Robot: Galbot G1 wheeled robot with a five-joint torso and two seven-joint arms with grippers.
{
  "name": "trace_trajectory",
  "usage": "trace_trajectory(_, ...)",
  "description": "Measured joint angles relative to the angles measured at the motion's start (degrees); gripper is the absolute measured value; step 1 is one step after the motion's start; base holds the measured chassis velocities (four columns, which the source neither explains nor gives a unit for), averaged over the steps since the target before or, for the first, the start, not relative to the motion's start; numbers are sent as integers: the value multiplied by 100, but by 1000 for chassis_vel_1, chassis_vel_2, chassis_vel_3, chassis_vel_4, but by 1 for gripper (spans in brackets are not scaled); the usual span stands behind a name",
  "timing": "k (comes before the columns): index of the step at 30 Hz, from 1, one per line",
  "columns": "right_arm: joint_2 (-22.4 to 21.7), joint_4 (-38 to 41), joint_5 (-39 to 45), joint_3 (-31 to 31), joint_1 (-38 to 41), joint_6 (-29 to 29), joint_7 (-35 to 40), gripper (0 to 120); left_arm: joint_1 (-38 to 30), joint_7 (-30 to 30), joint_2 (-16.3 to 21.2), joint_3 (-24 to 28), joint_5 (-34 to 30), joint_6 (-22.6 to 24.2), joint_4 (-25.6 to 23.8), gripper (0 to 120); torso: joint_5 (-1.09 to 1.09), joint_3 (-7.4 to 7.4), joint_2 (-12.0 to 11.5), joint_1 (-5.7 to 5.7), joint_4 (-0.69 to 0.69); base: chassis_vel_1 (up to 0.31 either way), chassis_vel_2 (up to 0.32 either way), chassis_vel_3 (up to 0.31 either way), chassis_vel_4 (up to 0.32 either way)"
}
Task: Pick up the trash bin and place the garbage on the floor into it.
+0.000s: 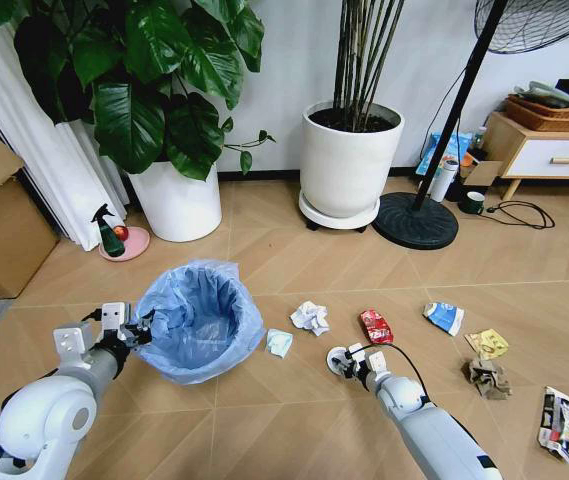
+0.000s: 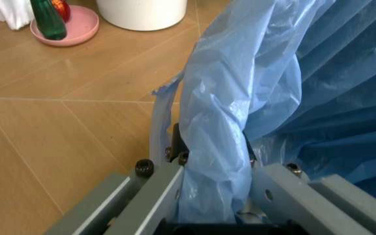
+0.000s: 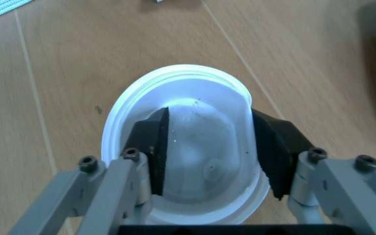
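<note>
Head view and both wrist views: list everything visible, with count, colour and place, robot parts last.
Round trash bin with crinkly light blue bag: 1, wood-look tile floor, front left.
Crumpled white paper: 1, and pale blue face mask: 1, right of bin.
White plastic disc: 1, between right gripper's fingers.
Crushed red can: 1, centre.
Blue-white packet: 1, right.
Yellow wrapper: 1, right.
Brown wad: 1, below wrapper.
Black-white carton: 1, far right.
White plant pots: 2, back wall.
Pink dish with green spray bottle: 1, left.
Left gripper: shut on bin's bagged rim.
Right gripper: closing on disc.

White wall [image 1: 294,60], potted plants [image 1: 349,150], wooden cabinet [image 1: 549,150].
</note>
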Motion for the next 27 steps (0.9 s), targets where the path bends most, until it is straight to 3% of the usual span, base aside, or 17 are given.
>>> trace_trajectory(19,-11,76,20,103,-133,9,54,31,-12,34,-1,-4,7,-3,10,0,1,0,0,0,0,0,0,0,0)
trace_trajectory(25,-30,116,23,135,-190,9,53,9,-5,36,-2,4,11,-5,6,0,-1,2,-1,1,0,0,0,0,0)
trace_trajectory(27,-34,126,24,142,-197,8,56,7,-4,36,0,4,11,-5,3,0,0,2,-1,1,-1,0,0,0,0)
